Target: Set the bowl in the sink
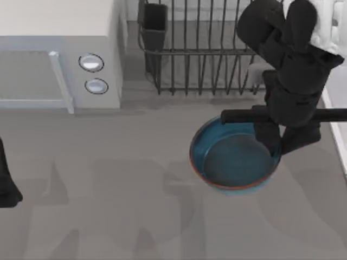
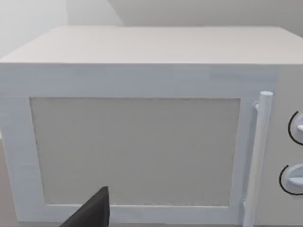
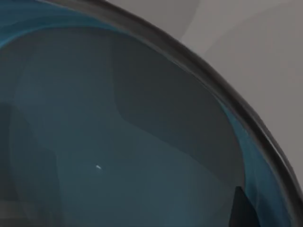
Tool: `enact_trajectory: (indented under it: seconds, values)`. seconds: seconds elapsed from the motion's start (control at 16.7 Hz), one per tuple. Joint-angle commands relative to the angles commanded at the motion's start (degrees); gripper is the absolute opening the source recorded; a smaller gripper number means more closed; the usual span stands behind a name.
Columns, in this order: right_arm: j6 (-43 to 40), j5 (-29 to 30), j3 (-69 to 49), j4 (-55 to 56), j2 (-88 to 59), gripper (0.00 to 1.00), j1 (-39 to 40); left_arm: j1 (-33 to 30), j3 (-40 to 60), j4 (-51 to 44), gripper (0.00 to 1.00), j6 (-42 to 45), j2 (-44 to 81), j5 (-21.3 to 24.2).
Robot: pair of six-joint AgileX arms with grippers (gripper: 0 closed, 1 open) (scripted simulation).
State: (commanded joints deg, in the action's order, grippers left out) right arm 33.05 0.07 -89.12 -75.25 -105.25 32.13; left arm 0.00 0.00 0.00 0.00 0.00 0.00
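Note:
The blue bowl (image 1: 230,160) with its reddish-brown rim sits right of the table's middle, in front of the dish rack. My right gripper (image 1: 283,142) comes down over the bowl's right rim, one finger inside and one outside, shut on it. The right wrist view looks closely into the bowl's (image 3: 118,142) dark blue inside, with one fingertip (image 3: 239,210) at the picture's edge. A strip of the sink's pale rim (image 1: 335,130) runs along the table's right edge, just right of the gripper. My left arm (image 1: 6,187) is parked at the table's left edge.
A white microwave (image 1: 59,54) with two round knobs stands at the back left, and the left wrist view faces its door (image 2: 137,151). A dark wire dish rack (image 1: 200,49) stands at the back middle, right behind the bowl. Bare grey tabletop lies in front.

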Motion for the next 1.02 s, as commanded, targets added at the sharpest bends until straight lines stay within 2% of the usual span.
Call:
enact_trajectory:
  seconds: [0.24,0.6,0.78,1.02]
  values:
    - [-0.3,0.0,-5.3,-5.8,1.9,0.0,-0.2,0.0,0.0,0.0,1.0,0.0,0.0,0.0]
    - [-0.3,-0.3,-4.9,-5.1,1.8,0.0,-0.2,0.0,0.0,0.0,1.0,0.0,0.0,0.0]
    - [-1.7,-2.7,-1.7,0.2,2.3,0.0,-2.0,0.0,0.0,0.0,1.0,0.0,0.0,0.0]
    - [-5.0,-8.3,7.4,15.8,4.2,0.0,-7.7,0.0,0.0,0.0,1.0,0.0,0.0,0.0]
